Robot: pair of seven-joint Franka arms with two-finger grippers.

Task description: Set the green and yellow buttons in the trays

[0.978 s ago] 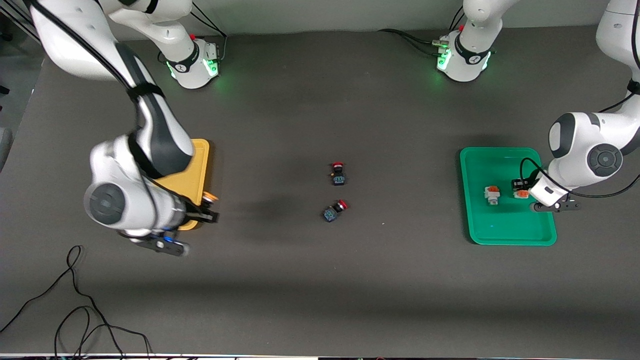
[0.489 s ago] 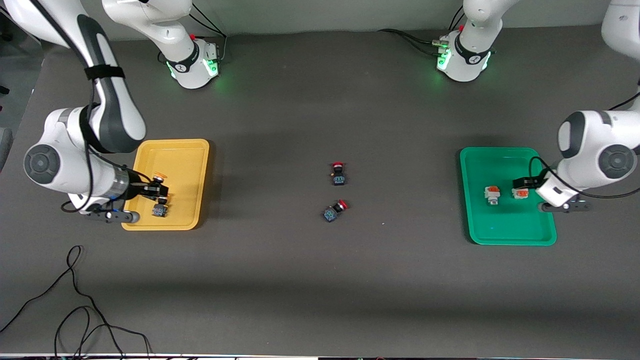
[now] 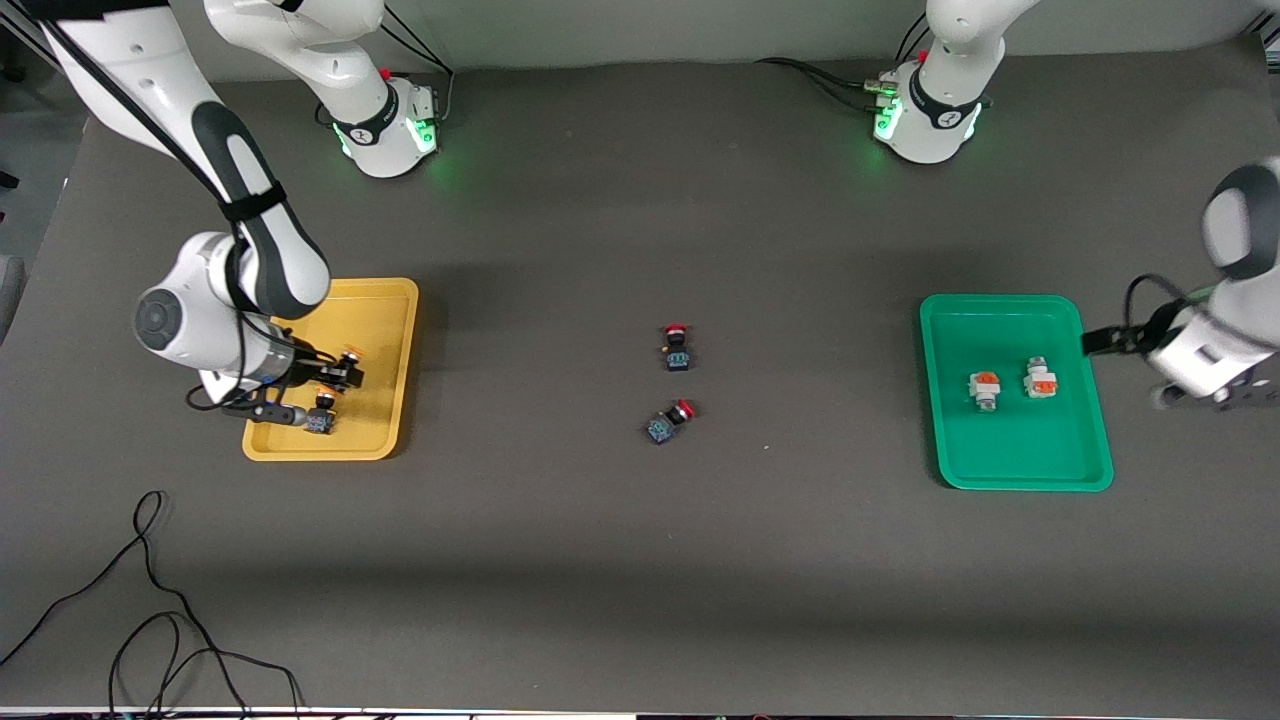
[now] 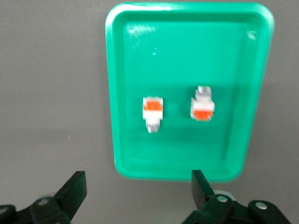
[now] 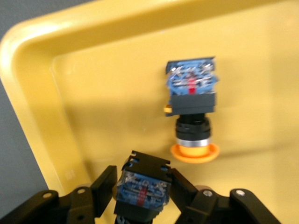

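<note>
Two white-and-orange buttons [image 4: 153, 112] [image 4: 202, 105] lie in the green tray [image 4: 124, 154] under the spread left pincer [image 4: 140, 189].

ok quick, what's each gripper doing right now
Left gripper: open, empty, beside the green tray.
Right gripper: starting to let go of a yellow button, over the yellow tray.

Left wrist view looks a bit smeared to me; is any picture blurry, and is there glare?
Left wrist view: the two buttons in the green tray look soft, with glare on its rim. Front view: the left tool is smeared beside that tray. Right wrist view: the held button is slightly soft.
</note>
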